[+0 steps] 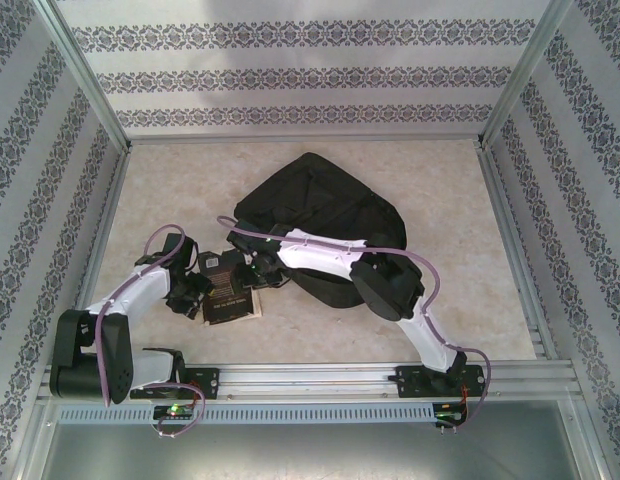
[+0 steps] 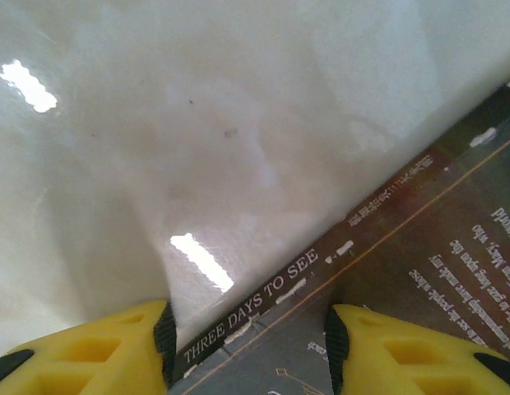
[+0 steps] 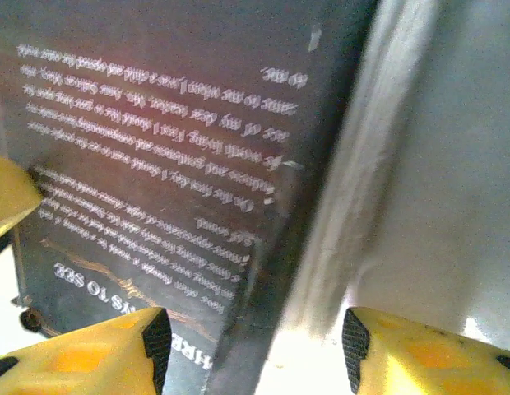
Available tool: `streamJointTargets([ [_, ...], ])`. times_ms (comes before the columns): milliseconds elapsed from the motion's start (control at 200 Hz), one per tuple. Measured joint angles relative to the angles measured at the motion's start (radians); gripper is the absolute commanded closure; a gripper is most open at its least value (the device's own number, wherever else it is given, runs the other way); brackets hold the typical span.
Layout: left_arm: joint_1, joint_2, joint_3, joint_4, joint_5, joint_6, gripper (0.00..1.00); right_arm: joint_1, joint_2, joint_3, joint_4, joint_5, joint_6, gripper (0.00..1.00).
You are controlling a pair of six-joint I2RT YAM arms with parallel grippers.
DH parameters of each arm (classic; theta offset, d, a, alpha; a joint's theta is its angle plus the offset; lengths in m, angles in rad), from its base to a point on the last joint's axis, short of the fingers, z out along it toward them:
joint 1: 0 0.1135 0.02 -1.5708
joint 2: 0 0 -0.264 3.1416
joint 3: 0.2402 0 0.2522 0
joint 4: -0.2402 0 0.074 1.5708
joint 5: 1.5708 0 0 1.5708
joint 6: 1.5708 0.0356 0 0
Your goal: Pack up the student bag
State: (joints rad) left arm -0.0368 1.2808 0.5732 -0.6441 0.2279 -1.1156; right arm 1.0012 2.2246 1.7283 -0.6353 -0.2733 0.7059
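The student bag [image 1: 325,205], a large black backpack, lies at the middle of the table. In front of it to the left rests a dark brown book [image 1: 230,298] titled "Three Days to See". My left gripper [image 1: 195,290] is at the book's left edge. In the left wrist view it [image 2: 251,350] stands open, the book's spine [image 2: 263,300] running slantwise between the yellow fingers. My right gripper [image 1: 250,272] reaches over the bag's front to the book's far right corner. It [image 3: 251,346] is open too, straddling the right edge of the book's cover [image 3: 156,132].
The beige tabletop [image 1: 450,220] is boxed in by patterned walls [image 1: 580,200] on three sides. A metal rail [image 1: 320,378] with the arm bases runs along the near edge. Bare table lies right of the bag and behind it.
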Motion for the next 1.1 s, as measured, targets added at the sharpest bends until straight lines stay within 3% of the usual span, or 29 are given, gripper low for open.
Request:
streamJointTargets([
  [595, 0.006, 0.003, -0.007, 0.008, 0.016, -0.014, 0.58, -0.059, 0.02, 0.01, -0.024, -0.103, 0.025, 0.81],
  [734, 0.006, 0.003, -0.008, 0.009, 0.018, -0.014, 0.58, -0.063, 0.018, 0.01, -0.026, -0.117, 0.022, 0.82],
  [1104, 0.009, 0.012, -0.008, 0.01, 0.026, -0.013, 0.6, -0.072, 0.06, 0.051, -0.051, -0.167, 0.028, 0.73],
])
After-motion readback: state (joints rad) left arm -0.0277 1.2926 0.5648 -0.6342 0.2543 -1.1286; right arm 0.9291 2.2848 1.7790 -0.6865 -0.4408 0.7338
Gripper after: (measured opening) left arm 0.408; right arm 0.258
